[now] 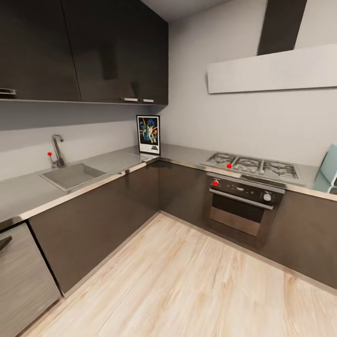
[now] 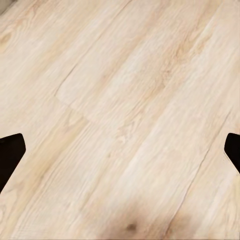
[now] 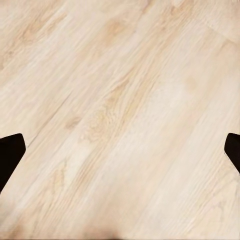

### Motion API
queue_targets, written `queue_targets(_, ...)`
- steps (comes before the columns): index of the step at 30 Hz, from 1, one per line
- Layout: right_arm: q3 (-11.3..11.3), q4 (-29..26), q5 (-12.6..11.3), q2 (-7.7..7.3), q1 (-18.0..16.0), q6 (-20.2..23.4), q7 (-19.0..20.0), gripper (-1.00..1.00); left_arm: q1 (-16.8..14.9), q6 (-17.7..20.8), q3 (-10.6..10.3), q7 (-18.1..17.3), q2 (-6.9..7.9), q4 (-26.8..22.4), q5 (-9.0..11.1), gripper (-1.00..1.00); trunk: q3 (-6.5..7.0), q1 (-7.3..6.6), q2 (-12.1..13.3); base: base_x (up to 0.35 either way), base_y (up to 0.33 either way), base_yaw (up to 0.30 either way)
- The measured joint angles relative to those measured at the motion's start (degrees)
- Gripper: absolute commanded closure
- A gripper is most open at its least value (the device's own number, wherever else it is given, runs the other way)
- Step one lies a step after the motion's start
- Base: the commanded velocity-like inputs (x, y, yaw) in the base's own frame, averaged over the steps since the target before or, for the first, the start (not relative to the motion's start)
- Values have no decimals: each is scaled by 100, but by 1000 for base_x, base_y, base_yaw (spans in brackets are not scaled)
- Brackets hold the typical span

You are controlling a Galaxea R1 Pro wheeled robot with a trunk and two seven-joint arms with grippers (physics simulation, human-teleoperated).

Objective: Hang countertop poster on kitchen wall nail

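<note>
- The poster (image 1: 148, 134) stood upright at the inner corner of the kitchen countertop (image 1: 117, 161), where the two runs of the L meet, its foot close to the counter's front edge.
- Along the left run lay a sink (image 1: 72, 176) with a tap (image 1: 57, 150); on the right run sat a hob (image 1: 252, 166) over an oven (image 1: 241, 206).
- Dark wall cupboards (image 1: 84, 49) hung over the left run, and a pale hood (image 1: 274, 70) hung over the hob.
- The left gripper (image 2: 120, 152) and the right gripper (image 3: 120, 152) each pointed down at the wooden floor (image 1: 187, 281), fingertips wide apart and holding nothing.
- Likely risks: the poster sits near the counter's front edge; a nudge might tip the thin frame flat or push it against the wall.
- The cupboards' lower edge could catch a raised arm or the lifted poster.
- The base might bump the cabinet fronts when closing in.
- I could not make out any wall nails.
- Open room: the floor before the corner was broad and free, and the countertop beside the poster was bare.
</note>
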Motion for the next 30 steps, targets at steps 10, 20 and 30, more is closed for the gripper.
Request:
queue_targets(10,0,0,0,0,0,0,-1,-100,-1,1,0,0,0,3,0,-100,0,0,0,337,-104,62)
queue_targets(20,0,0,0,0,0,0,-8,-100,0,1,0,0,0,4,0,-100,0,0,0,337,-104,264)
queue_targets(30,0,0,0,0,0,0,-8,-100,-1,2,0,0,0,5,0,-100,0,0,0,337,-104,247)
